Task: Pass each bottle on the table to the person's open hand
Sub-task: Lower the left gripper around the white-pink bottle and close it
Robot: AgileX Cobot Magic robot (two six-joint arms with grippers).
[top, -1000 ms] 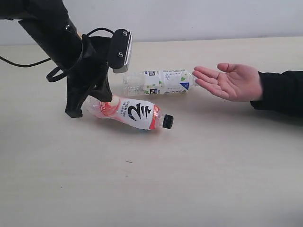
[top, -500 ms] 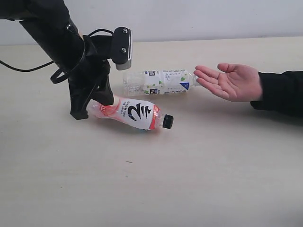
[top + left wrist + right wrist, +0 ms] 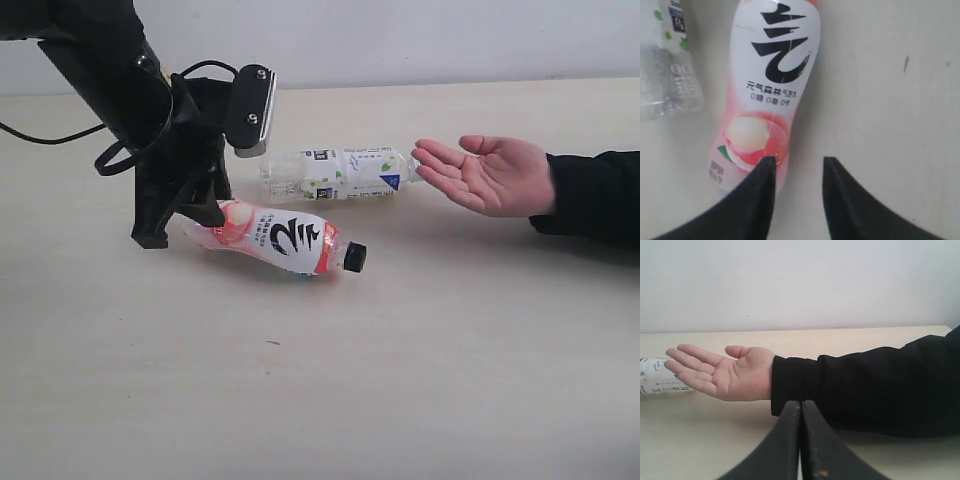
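The pink-white bottle (image 3: 285,240) with a black cap (image 3: 354,257) lies on its side on the table (image 3: 400,380). My left gripper (image 3: 185,228) stands open at its base end. In the left wrist view one fingertip (image 3: 765,167) overlaps the pink-white bottle (image 3: 765,90) and the other is over bare table. It holds nothing. The white-green label bottle (image 3: 335,173) lies behind, its cap near the person's open hand (image 3: 490,172). My right gripper (image 3: 800,405) is shut and empty, low in front of the hand (image 3: 725,372). The floral and silver-green bottles are out of view.
The person's black sleeve (image 3: 595,195) reaches in from the right edge. A black cable (image 3: 50,133) trails from the left arm over the table's far left. The white wall (image 3: 420,35) runs behind the table's back edge.
My left gripper shifted slightly right, then back left at the pink-white bottle's base. Both bottles and the hand stay where they were.
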